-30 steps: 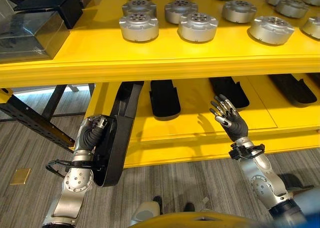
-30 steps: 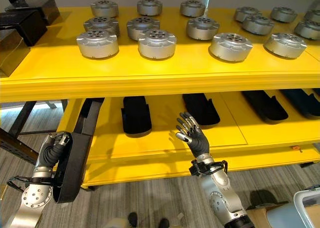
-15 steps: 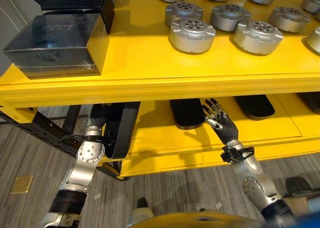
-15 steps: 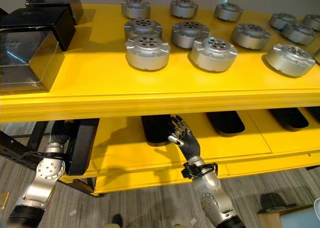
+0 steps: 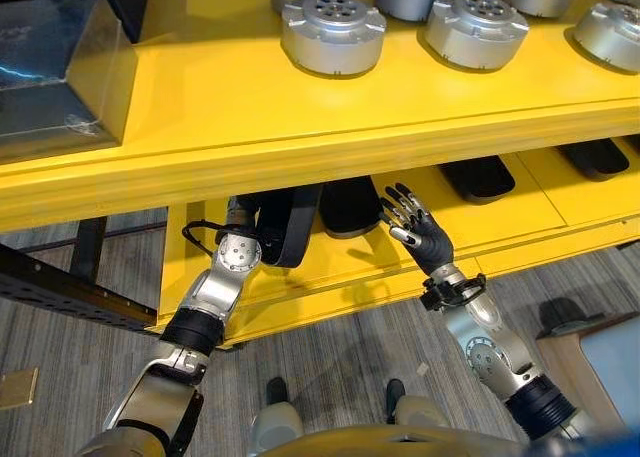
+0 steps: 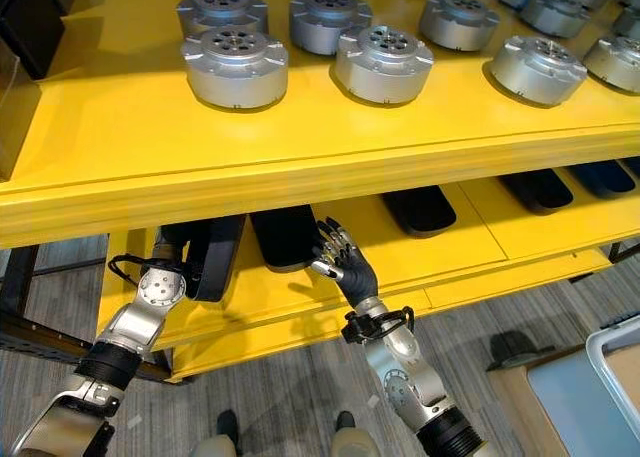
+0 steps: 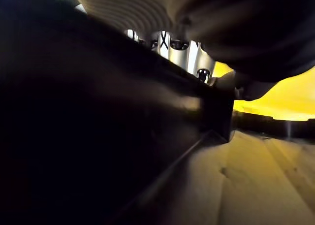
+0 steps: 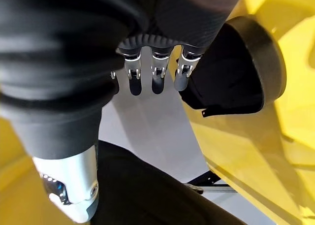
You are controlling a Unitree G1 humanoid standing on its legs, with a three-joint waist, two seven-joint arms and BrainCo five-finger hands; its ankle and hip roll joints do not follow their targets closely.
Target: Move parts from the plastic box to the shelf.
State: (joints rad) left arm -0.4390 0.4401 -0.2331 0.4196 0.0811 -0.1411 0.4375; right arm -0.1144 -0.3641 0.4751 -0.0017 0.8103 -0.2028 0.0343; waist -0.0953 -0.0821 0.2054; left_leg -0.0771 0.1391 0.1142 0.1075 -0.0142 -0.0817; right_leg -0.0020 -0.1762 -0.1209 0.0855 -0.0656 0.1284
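Since a second ago the left arm has carried its long black part [image 5: 288,225] from beside the shelf's left end in onto the lower shelf [image 5: 480,227], just left of another black part [image 5: 348,205] lying there. Left hand is hidden under the upper shelf lip; its wrist view shows fingers [image 7: 189,57] over the part's edge, closed and gripping it. Right hand [image 5: 418,233] hovers near the lower shelf's front edge, fingers straight and spread, holding nothing, just right of the resting part. More black parts [image 5: 478,177] lie further right. Upper shelf [image 5: 200,117], far: silver round parts [image 5: 333,32] and a dark box [image 5: 50,67] at left.
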